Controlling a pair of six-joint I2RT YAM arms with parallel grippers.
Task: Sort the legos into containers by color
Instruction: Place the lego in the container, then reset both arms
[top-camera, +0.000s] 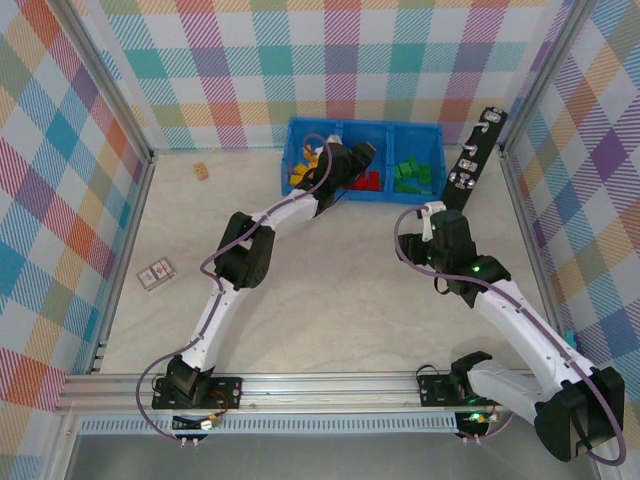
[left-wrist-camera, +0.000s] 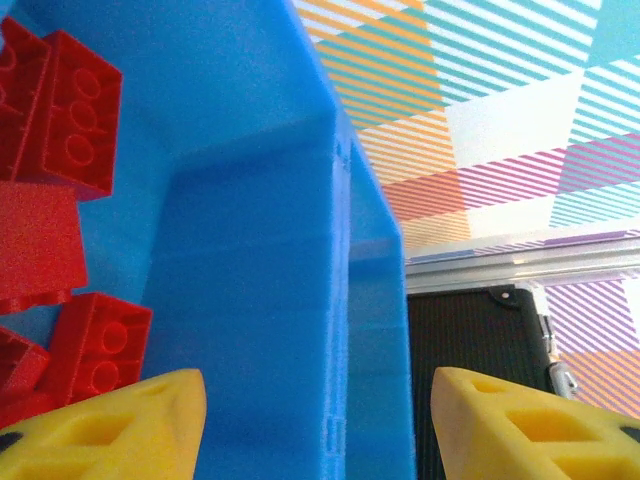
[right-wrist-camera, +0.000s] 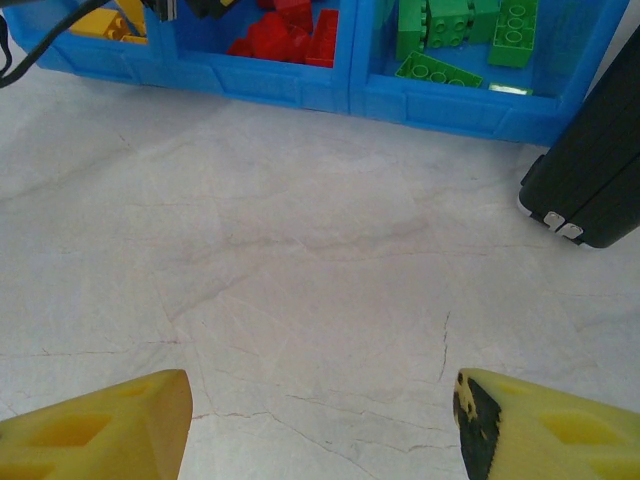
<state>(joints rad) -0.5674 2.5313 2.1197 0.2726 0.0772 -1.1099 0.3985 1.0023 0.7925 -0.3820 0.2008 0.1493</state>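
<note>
Now you seem to be at a drop into the bin (top-camera: 415, 135), at the upper middle of the top view. Your left claw (left-wrist-camera: 315, 405) is apart with nothing between, close to the red bricks (left-wrist-camera: 70, 110) at the left of its view. Your right claw (right-wrist-camera: 320, 405) is apart and empty too, over bare tabletop (right-wrist-camera: 300, 250) below the bin. Green bricks (right-wrist-camera: 450, 25) lie in the right compartment and yellow bricks (right-wrist-camera: 100, 22) in the left one. Next, I think, lift the left claw out and search for any brick outside. The left arm (top-camera: 290, 208) covers part of the bin, so you cannot count them.
</note>
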